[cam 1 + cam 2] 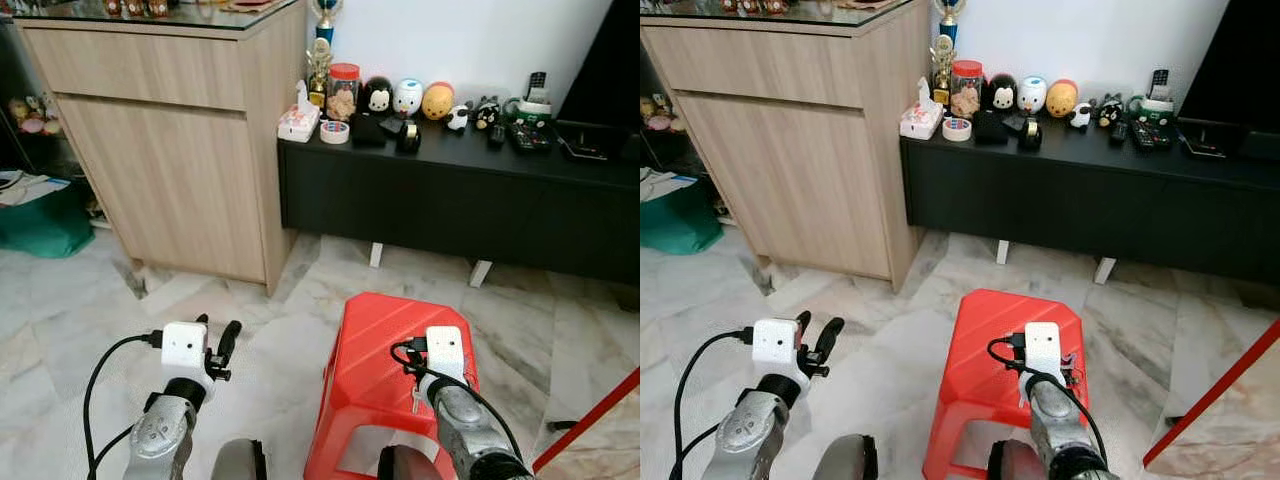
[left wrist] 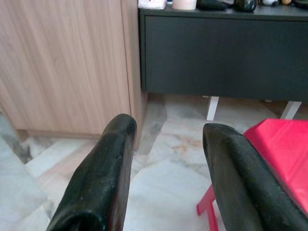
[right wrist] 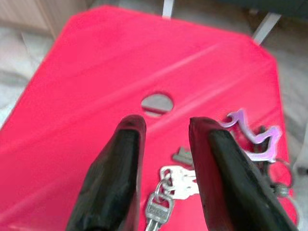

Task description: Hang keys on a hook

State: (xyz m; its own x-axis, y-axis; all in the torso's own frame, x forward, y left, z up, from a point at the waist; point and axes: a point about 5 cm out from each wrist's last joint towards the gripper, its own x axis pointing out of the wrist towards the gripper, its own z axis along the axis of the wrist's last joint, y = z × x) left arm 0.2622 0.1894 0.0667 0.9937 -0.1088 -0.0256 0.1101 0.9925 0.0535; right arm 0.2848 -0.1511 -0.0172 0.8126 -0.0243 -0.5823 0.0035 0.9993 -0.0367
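the keys [image 3: 168, 192] lie on the red stool [image 3: 96, 86], between the spread fingers of the right gripper [image 3: 166, 130] hovering over it. they look light, loose and slippery; the ring seems the surest hold. the left gripper [image 2: 166, 139], also spread, hangs beside the stool.

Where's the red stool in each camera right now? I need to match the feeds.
Left eye: red stool bottom centre, under the right gripper.
Right eye: bottom centre.
Left wrist: red corner beside one finger.
Right wrist: seat below the fingers, keys on it.
Shared landmark: black cabinet.
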